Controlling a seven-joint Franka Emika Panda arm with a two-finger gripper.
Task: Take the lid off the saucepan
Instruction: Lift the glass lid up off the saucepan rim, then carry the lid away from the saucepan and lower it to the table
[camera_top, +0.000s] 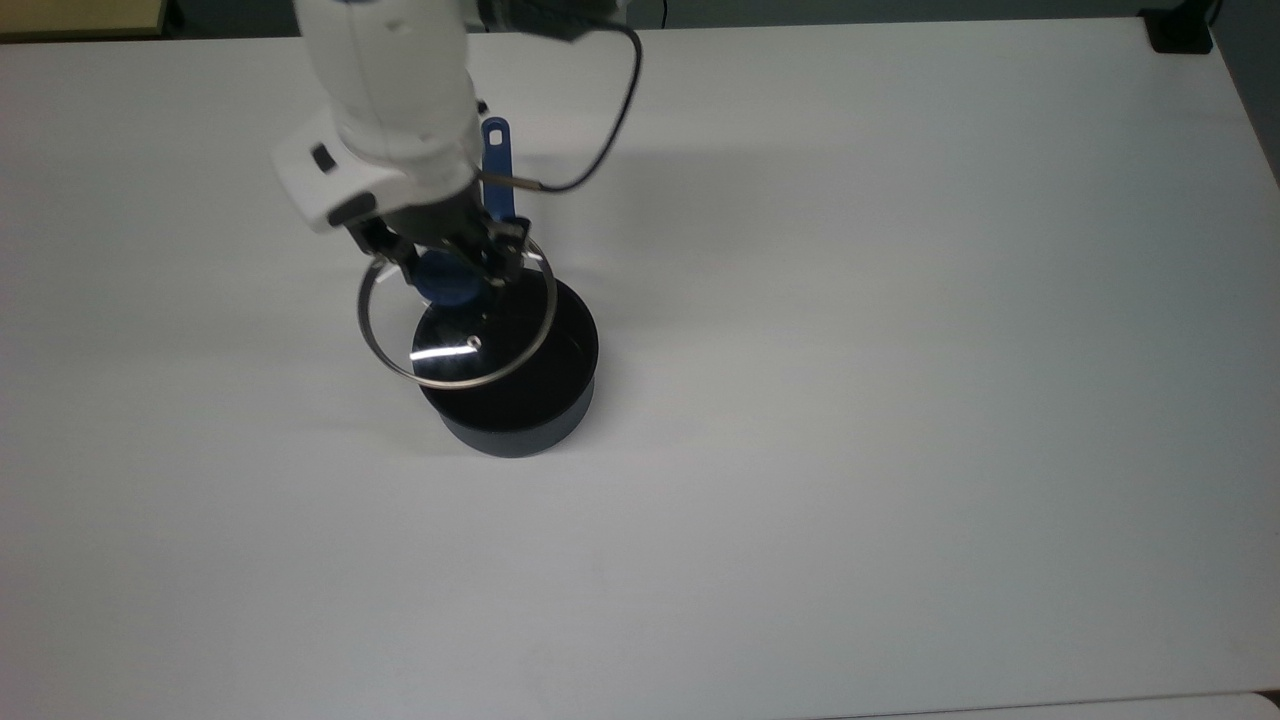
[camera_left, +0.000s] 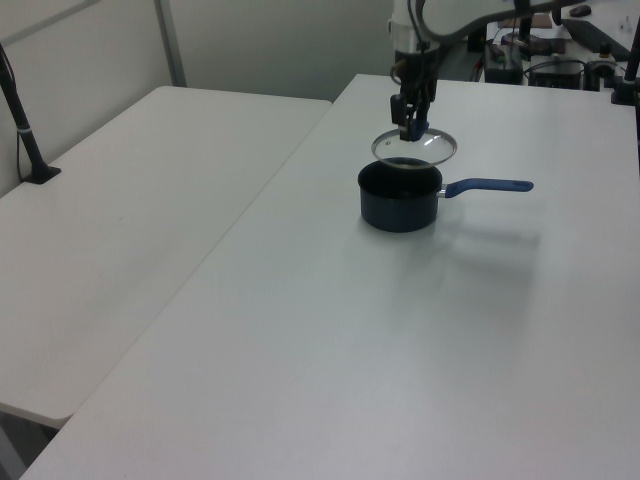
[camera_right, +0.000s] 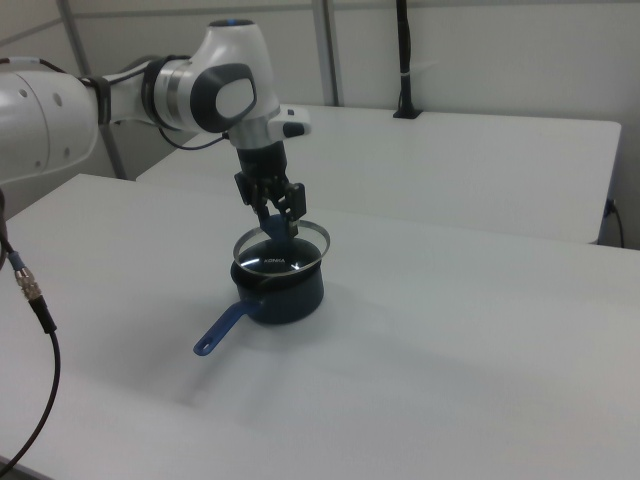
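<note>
The dark navy saucepan (camera_top: 515, 400) (camera_left: 398, 205) (camera_right: 285, 292) stands on the white table with its black inside uncovered. Its long blue handle (camera_left: 490, 185) (camera_right: 220, 330) (camera_top: 495, 165) juts out above the table. The clear glass lid (camera_top: 455, 320) (camera_left: 414, 148) (camera_right: 280, 248) with its metal rim hangs in the air above the pan, shifted toward the top view's left. My gripper (camera_top: 447, 265) (camera_left: 413, 128) (camera_right: 278, 215) is shut on the lid's blue knob (camera_top: 450, 282).
The white table (camera_top: 900, 350) stretches wide around the pan. A second white table (camera_left: 130, 200) stands beside it in the left view. A black cable (camera_top: 600, 120) loops off the arm. A dark post (camera_right: 405, 60) rises at the far table's back.
</note>
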